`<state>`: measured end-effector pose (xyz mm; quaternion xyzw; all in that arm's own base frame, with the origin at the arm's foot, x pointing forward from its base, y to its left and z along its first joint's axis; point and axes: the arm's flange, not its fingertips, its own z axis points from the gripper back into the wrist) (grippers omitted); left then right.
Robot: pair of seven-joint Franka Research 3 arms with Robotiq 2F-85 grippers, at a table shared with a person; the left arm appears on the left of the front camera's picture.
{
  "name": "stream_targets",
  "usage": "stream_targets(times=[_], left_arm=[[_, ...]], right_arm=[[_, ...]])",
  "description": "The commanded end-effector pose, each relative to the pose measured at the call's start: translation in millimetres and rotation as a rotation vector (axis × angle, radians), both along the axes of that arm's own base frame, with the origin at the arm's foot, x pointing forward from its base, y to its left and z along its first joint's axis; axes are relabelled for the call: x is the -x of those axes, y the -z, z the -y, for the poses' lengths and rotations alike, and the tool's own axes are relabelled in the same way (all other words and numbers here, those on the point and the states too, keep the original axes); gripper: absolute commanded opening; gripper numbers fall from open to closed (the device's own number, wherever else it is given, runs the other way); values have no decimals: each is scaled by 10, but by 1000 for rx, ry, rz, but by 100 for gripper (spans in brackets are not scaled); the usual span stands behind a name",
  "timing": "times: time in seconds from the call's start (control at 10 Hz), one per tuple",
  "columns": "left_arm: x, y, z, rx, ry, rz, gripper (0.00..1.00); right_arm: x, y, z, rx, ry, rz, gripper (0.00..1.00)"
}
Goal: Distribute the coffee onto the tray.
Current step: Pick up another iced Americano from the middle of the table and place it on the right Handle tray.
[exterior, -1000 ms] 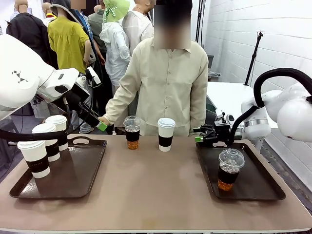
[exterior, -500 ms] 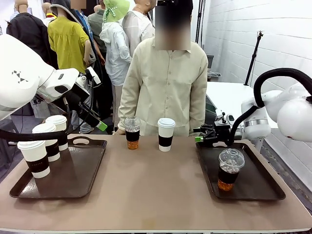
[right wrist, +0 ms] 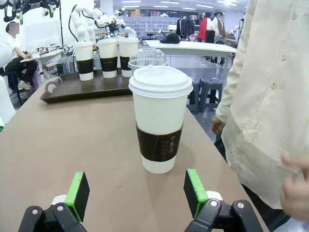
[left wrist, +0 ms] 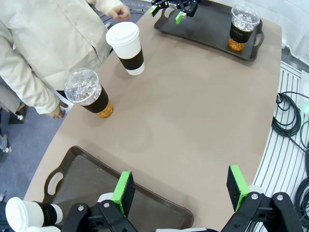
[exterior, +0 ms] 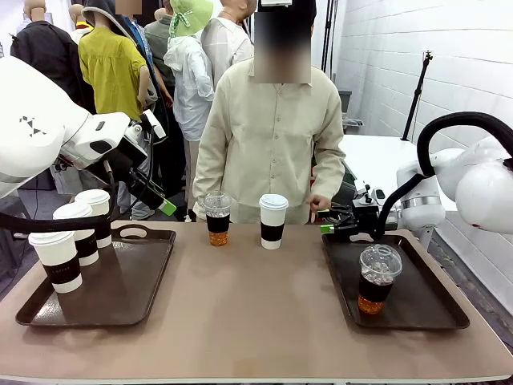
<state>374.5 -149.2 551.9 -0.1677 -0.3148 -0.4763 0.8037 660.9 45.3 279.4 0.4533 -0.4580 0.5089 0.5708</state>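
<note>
**Standing between two trays, a pair of coffees lines the desk's far edge**

A lidded paper cup (exterior: 272, 221) and a clear dome-lidded cup (exterior: 216, 218) of amber drink stand side by side on the desk (exterior: 256, 321), just in front of a person (exterior: 272, 136) in a cream shirt. Three more paper cups (exterior: 76, 234) stand in a row along the outer side of the left tray (exterior: 120, 297). A second clear cup (exterior: 377, 279) stands on the right tray (exterior: 421, 309). The left claw (left wrist: 181, 188) hovers above the left tray's inner edge, pads apart and holding nothing. The right claw (right wrist: 136, 193), also apart and empty, hangs low over the right tray's far corner, pointing at the paper cup, with the person's hand (exterior: 319, 202) just behind it.
</note>
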Motion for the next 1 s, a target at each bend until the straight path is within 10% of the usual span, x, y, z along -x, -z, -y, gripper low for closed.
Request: stream_targets(times=[0.0, 0.9], left_arm=[[-18, 10, -16, 6, 8, 1, 100], [-18, 10, -16, 6, 8, 1, 100]], right_arm=[[0, -7, -13, 0, -2, 1, 100], [0, -7, -13, 0, -2, 1, 100]])
